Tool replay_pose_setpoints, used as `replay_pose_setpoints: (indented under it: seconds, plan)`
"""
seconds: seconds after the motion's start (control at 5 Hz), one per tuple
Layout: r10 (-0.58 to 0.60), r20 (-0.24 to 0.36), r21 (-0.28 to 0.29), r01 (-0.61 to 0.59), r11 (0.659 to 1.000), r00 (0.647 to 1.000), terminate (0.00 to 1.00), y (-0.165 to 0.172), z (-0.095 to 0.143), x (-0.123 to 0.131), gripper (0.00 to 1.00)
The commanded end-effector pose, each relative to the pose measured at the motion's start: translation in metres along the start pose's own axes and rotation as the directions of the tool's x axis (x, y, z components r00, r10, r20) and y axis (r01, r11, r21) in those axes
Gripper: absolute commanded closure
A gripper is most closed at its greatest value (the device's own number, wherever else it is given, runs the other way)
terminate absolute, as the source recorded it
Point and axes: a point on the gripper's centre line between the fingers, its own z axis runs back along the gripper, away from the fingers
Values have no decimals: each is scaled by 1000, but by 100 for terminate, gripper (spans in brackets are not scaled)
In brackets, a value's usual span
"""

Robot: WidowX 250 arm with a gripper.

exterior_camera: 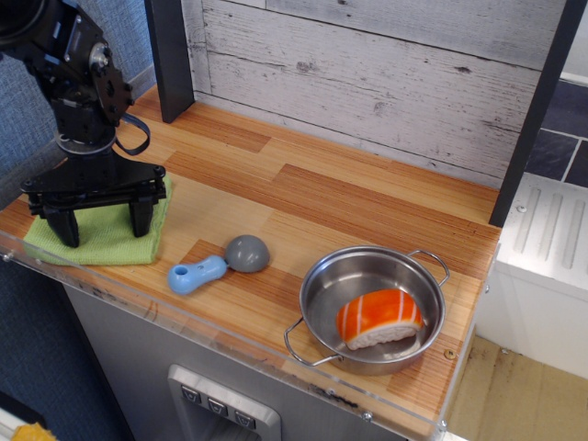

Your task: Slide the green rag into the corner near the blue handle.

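Note:
The green rag (103, 241) lies flat at the front left of the wood-plank countertop, by the clear plastic rim and the blue textured wall, in the corner (16, 241). My gripper (101, 226) stands on it with its two black fingers spread wide, one fingertip (141, 221) on the rag's right part and the other on its left part. It grasps nothing. The blue handle (196, 273), joined to a grey dome head (247, 253), lies just right of the rag, apart from it.
A steel pot (372, 308) with an orange-and-white piece of food (378, 318) stands at the front right. A dark post (171, 57) rises at the back left against the white plank wall. The clear rim (211, 335) runs along the front edge.

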Motion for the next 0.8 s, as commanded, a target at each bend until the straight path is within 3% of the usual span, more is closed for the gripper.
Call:
replay_pose_setpoints:
  seconds: [0.0, 0.2, 0.6]
  plan:
    - [4, 59, -34, -2, 999, 998, 0, -6, 22, 11, 0]
    - [16, 78, -48, -12, 999, 997, 0, -6, 31, 18, 0]
    - [85, 92, -111, -74, 991, 992, 0, 0, 82, 29, 0]
